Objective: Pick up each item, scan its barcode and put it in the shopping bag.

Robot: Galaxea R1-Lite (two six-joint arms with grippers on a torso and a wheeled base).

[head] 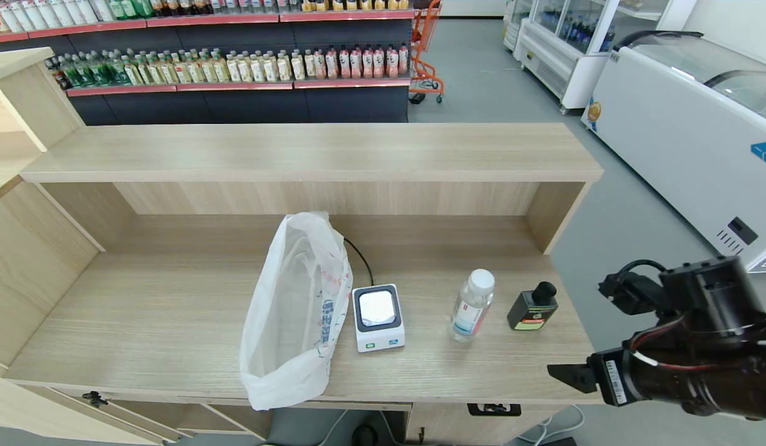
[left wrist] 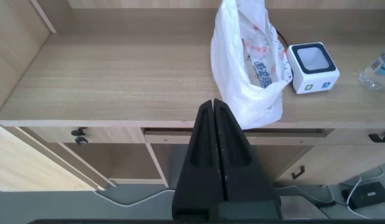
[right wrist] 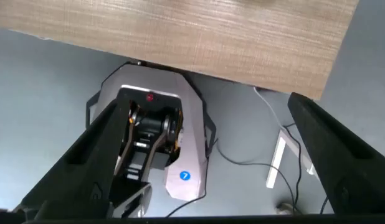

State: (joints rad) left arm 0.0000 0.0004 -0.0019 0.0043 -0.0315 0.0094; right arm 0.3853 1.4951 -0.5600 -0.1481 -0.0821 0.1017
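A white shopping bag [head: 293, 310] stands open at the middle of the wooden counter [head: 141, 322], and a white barcode scanner [head: 378, 317] sits just to its right. Further right stand a clear water bottle [head: 471, 305] and a small dark bottle with a black cap [head: 533, 307]. My right gripper [right wrist: 208, 149] is open and holds nothing; it hangs off the counter's front right corner, to the right of the small dark bottle. My left gripper [left wrist: 213, 112] is shut and holds nothing, in front of the counter's front edge, facing the bag [left wrist: 248, 68] and scanner [left wrist: 312, 67].
A raised shelf [head: 308, 152] runs along the back of the counter with side walls at both ends. A cable [head: 361, 257] leads from the scanner to the back. Drawers [left wrist: 118, 134] sit under the front edge. Store shelves and freezers stand behind.
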